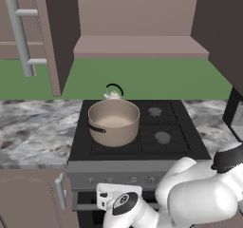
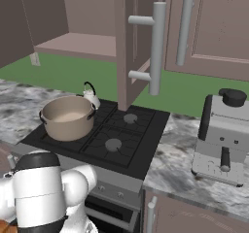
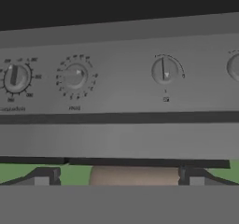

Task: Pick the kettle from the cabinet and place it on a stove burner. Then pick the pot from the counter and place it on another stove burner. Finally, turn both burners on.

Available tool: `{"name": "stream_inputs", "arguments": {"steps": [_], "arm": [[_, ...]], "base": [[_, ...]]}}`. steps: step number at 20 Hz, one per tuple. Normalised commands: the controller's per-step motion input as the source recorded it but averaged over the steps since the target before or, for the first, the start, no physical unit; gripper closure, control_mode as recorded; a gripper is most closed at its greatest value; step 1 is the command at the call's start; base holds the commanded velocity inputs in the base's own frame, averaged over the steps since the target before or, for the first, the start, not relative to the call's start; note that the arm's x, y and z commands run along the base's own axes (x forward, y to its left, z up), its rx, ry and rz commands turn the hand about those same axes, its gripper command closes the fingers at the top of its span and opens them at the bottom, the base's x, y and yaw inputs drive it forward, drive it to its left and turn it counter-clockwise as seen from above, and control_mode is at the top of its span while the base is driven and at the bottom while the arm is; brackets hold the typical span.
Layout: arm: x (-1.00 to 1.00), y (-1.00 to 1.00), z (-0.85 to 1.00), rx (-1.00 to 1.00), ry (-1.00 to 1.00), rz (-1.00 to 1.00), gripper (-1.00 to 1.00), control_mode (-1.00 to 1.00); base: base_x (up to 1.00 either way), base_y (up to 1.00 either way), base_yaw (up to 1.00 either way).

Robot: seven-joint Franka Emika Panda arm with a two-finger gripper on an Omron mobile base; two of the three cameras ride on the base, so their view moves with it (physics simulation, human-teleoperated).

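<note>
Pot (image 1: pixel 114 121) sits on the front-left burner with the kettle (image 1: pixel 113 93) just behind it on the rear-left one, so both placements look done and only the knobs (image 3: pixel 74 75) remain. The arm is low before the stove's grey control panel (image 3: pixel 121 85), hand camera facing the dials (presumably lining up a turn). Gripper is released, holding nothing; which dial serves which burner I cannot tell.

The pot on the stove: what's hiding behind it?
Behind the pot stands the kettle; its black handle and lid show over the rim, while its lower body and the burner beneath stay covered.
</note>
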Motion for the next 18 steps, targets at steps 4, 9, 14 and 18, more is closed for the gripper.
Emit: {"name": "stream_inputs", "arguments": {"steps": [4, 9, 14, 18], "arm": [[0.09, 0.11, -0.14, 0.00, 0.00, 0.00, -1.00, -1.00], [0.05, 0.06, -0.14, 0.00, 0.00, 0.00, -1.00, -1.00], [0.02, 0.00, -0.10, 0.00, -0.01, 0.00, -1.00, -1.00], [0.02, 0.00, -0.06, 0.00, -0.02, 0.00, -1.00, -1.00]], "base": [[0.00, 0.00, 0.00], [0.00, 0.00, 0.00], [0.00, 0.00, 0.00], [0.00, 0.00, 0.00]]}}
